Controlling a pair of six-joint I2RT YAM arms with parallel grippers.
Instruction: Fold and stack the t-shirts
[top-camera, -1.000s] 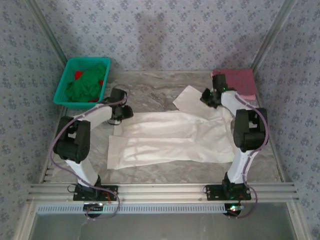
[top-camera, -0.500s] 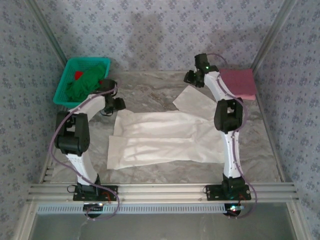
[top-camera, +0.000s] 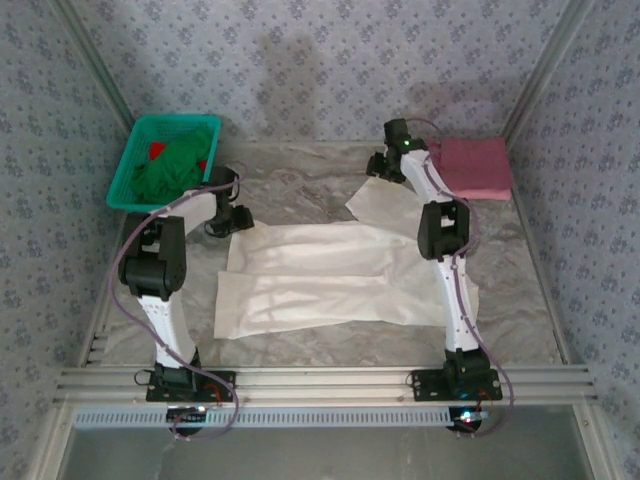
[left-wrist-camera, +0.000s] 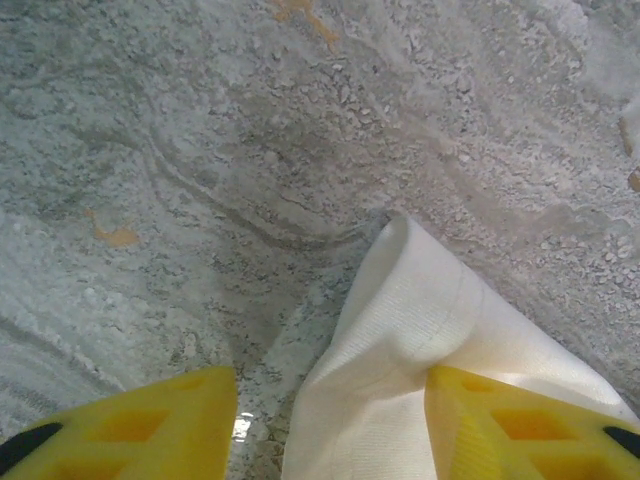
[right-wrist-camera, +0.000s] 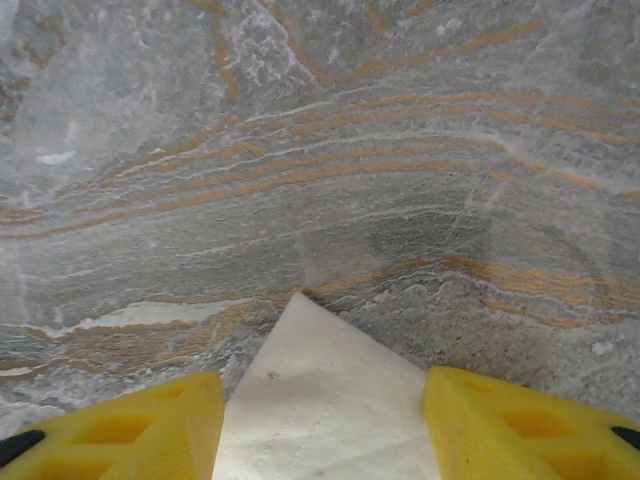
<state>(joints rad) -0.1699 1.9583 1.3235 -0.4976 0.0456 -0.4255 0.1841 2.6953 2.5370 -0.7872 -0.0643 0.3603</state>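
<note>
On the marbled tabletop (top-camera: 300, 185), the cream-white t-shirt (top-camera: 330, 285) lies flat across the middle, folded lengthwise into a long band. A flap of it, perhaps a sleeve, reaches toward the far right. The dusty pink t-shirt (top-camera: 478, 165) sits folded in the far right corner, apart from the white one. In the far left corner stands a teal mesh basket (top-camera: 128, 170) with green cloth (top-camera: 175, 165) in it.

The left gripper (top-camera: 224, 218) hangs at the white shirt's far left corner. In the left wrist view its yellow fingers (left-wrist-camera: 140, 425) stand well apart. A raised corner of the white cloth (left-wrist-camera: 400, 340) pokes up between them and leans against one finger without being pinched.

The right gripper (top-camera: 382, 165) is at the far tip of the flap, just beside the pink shirt. In the right wrist view its fingers (right-wrist-camera: 500, 420) are likewise spread. A flat pointed corner of the white shirt (right-wrist-camera: 320, 400) lies on the stone between them, gripped by neither.
</note>
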